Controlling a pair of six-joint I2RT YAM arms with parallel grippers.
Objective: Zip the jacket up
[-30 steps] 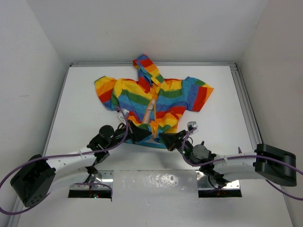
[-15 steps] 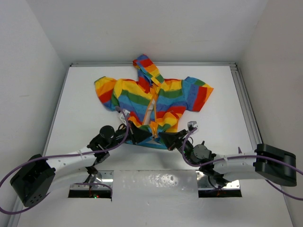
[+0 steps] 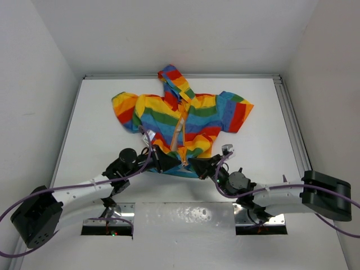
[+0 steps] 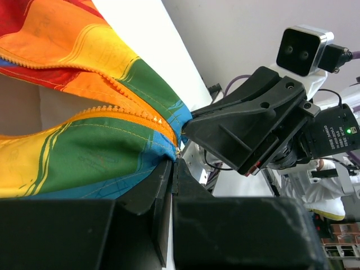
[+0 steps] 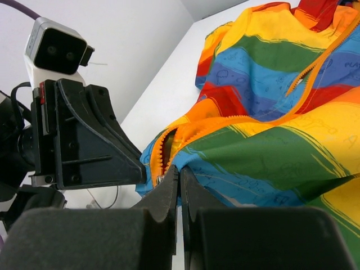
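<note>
Left hand (image 3: 170, 162) and right hand (image 3: 194, 163) are clamped on the jacket (image 3: 199, 112) hem, flanking the zipper (image 3: 181, 130) base. The zipper runs straight away from them, toward the hood (image 3: 172, 76).

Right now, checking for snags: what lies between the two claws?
Only the jacket hem at the zipper base, pinched by left claw and right claw; both wrist views show it.
</note>
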